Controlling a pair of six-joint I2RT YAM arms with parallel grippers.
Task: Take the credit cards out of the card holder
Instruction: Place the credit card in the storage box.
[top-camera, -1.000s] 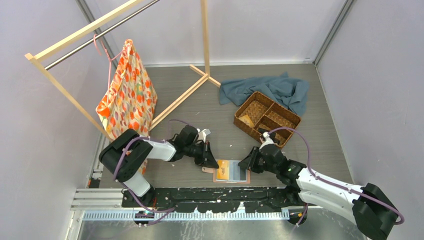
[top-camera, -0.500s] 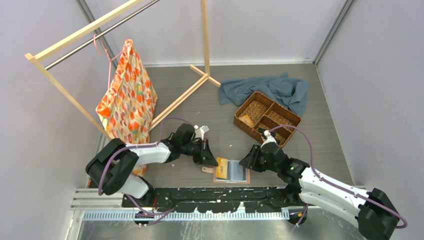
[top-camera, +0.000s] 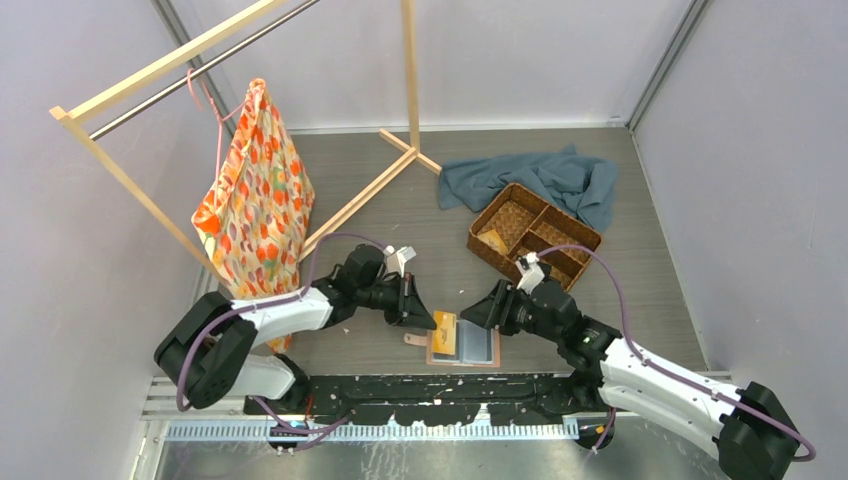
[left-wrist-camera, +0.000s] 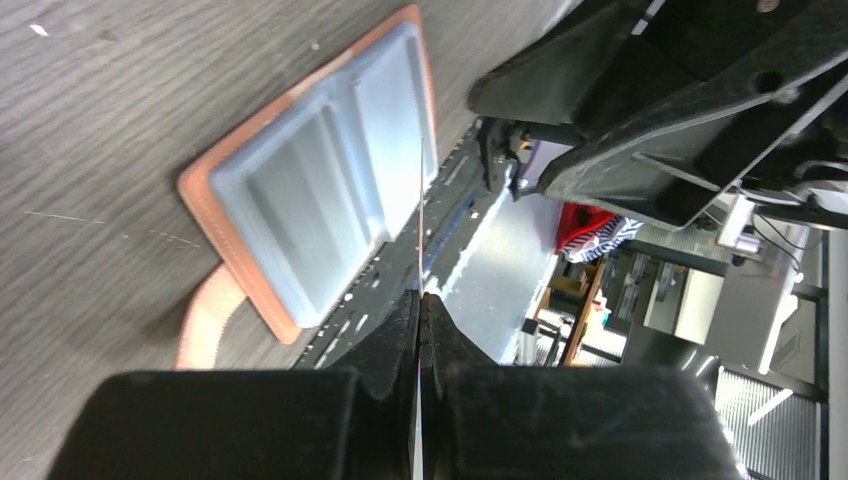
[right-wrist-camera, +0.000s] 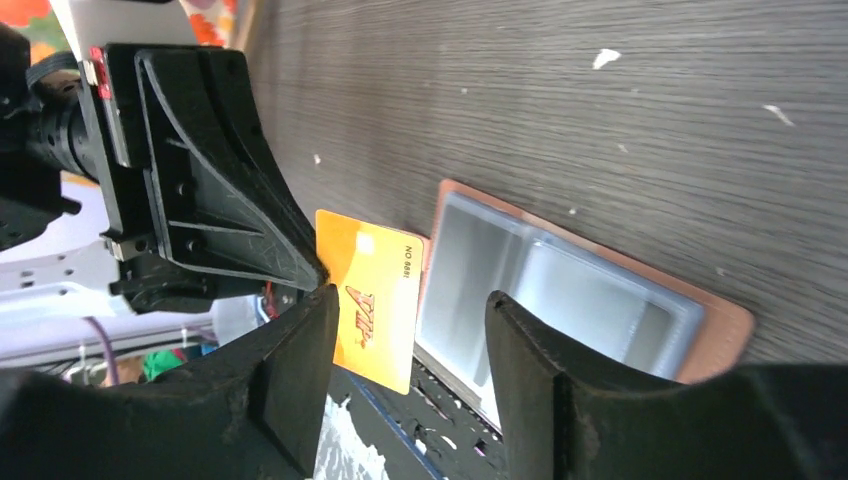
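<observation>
The card holder is laid open and flat on the grey wood-grain table, at its near edge between the 2 arms. A salmon-pink leather-like border is seen around a pale grey lining of stepped rectangular slots, and a rounded pink snap tab juts from one short side.

1 credit card is pinched at one edge by the clenched left gripper. The card is thin, rigid and orange-gold, and is held over the holder's left half; whether it touches the lining cannot be told. From the left wrist it appears only as a hairline edge. "NO 888" is printed in small black characters along one side, as far as can be read, beside a red slanted logo that is not legible.

The right gripper is held just beside the holder with its black moulded jaws parted and nothing between them.

Further back, a brown woven basket with 3 compartments is set against a crumpled blue cloth.
</observation>
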